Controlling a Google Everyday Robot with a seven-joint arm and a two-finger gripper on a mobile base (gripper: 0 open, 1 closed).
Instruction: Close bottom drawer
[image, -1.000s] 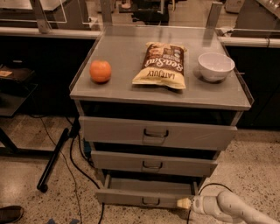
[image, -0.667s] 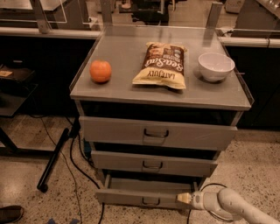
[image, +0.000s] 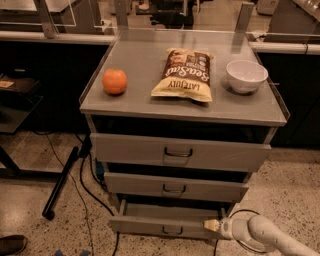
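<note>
Camera view: the bottom drawer (image: 165, 226), the lowest and narrowest front of the grey cabinet (image: 95, 107), stands partly pulled out, with a strip of its tray showing behind the front and its dark loop handle (image: 172, 230) at mid-front. The gripper (image: 211, 225) sits low at the lower right, its pale tip touching the right end of that drawer front. How wide it is spread cannot be told from this angle. The white arm (image: 262, 236) runs off toward the lower right corner.

Above are the middle drawer (image: 175, 186) and the top drawer (image: 180, 152). On the cabinet top lie an orange (image: 114, 81) at left, a chip bag (image: 185, 75) in the centre and a white bowl (image: 246, 76) at right, each well apart. A black pole (image: 62, 182) leans on the speckled floor at left.
</note>
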